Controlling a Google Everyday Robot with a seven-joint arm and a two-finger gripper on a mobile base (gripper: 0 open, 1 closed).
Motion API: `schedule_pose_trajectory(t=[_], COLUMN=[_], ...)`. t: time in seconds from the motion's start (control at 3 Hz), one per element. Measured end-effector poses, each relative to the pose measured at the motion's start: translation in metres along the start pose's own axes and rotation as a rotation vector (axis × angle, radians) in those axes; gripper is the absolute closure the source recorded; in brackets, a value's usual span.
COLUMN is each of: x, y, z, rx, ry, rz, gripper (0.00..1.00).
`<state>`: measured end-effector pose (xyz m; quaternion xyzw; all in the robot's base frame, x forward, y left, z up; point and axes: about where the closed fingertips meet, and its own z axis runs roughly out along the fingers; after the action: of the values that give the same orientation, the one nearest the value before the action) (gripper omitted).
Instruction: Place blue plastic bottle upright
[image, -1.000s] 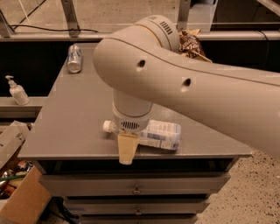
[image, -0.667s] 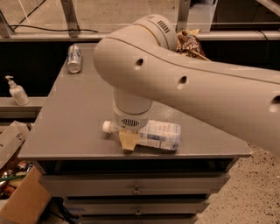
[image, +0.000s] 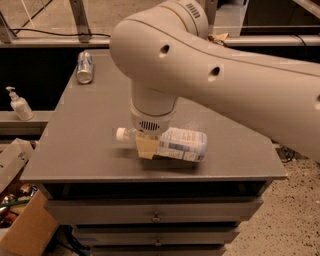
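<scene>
A white pump dispenser (image: 17, 104) stands off the grey cabinet top (image: 90, 150) at nine o'clock, and a silver can (image: 85, 66) sits at its eleven o'clock corner. Near the six o'clock edge the blue plastic bottle (image: 182, 144) is held sideways just off the top, cap toward nine o'clock. The gripper (image: 147, 147), open a second ago, has closed on the bottle's neck end. It is clamped. The lift has just begun, and the uprighting is not yet done.
</scene>
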<state>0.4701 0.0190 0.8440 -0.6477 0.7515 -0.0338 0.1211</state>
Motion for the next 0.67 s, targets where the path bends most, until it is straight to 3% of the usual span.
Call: schedule_pose_trajectory(t=[0.33,0.67], x=[-0.008,-0.019], y=[-0.017,-0.036], z=[-0.021,-0.044], rx=[-0.006,-0.034], ry=[-0.113,-0.300], rz=[0.038,0.080], gripper=[1.00,1.00])
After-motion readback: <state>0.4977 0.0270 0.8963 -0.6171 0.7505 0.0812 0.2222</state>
